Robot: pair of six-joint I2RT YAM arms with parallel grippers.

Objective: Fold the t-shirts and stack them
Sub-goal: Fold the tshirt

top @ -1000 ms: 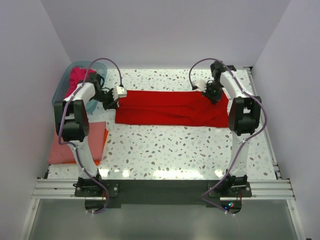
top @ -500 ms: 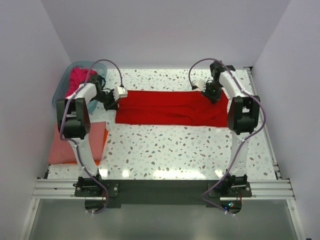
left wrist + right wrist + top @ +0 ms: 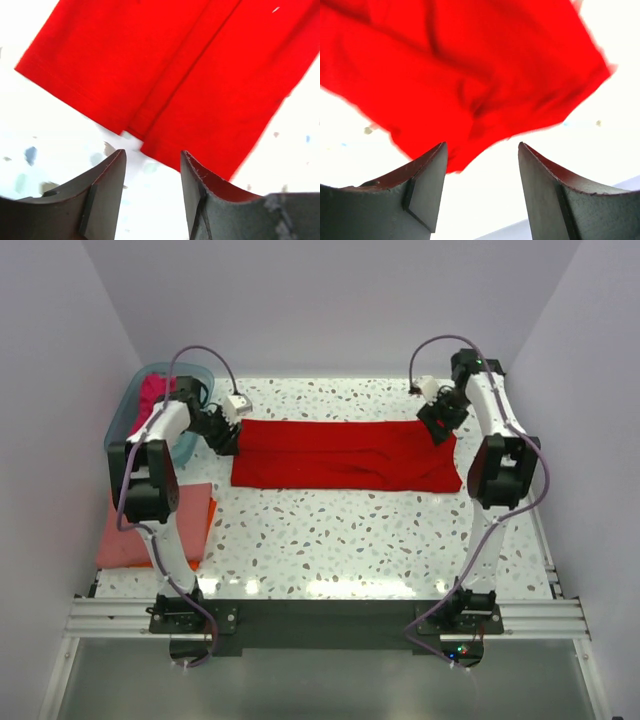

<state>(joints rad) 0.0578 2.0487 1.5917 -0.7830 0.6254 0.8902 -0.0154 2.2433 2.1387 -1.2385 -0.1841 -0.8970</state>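
Observation:
A bright red t-shirt point(image 3: 345, 453) lies flat as a long band across the back of the table. My left gripper point(image 3: 223, 434) hovers just off its left end, open, with nothing between the jaws; in the left wrist view the red t-shirt point(image 3: 165, 65) lies beyond the open left gripper point(image 3: 152, 155). My right gripper point(image 3: 441, 424) stands open over the right end. In the right wrist view the red t-shirt point(image 3: 460, 75) lies ahead of the empty right gripper point(image 3: 481, 147). A magenta t-shirt point(image 3: 155, 392) sits in the tub. A folded salmon-pink t-shirt point(image 3: 135, 530) lies on an orange t-shirt point(image 3: 208, 518).
The translucent teal tub point(image 3: 124, 422) stands at the back left corner, beside the left arm. The folded stack rests at the table's left edge. Walls close in the table on the left, back and right.
Both grippers opened and let go of the red t-shirt's ends. The right gripper moved right and back, and the left drew slightly back. The shirt now lies stretched out flat.

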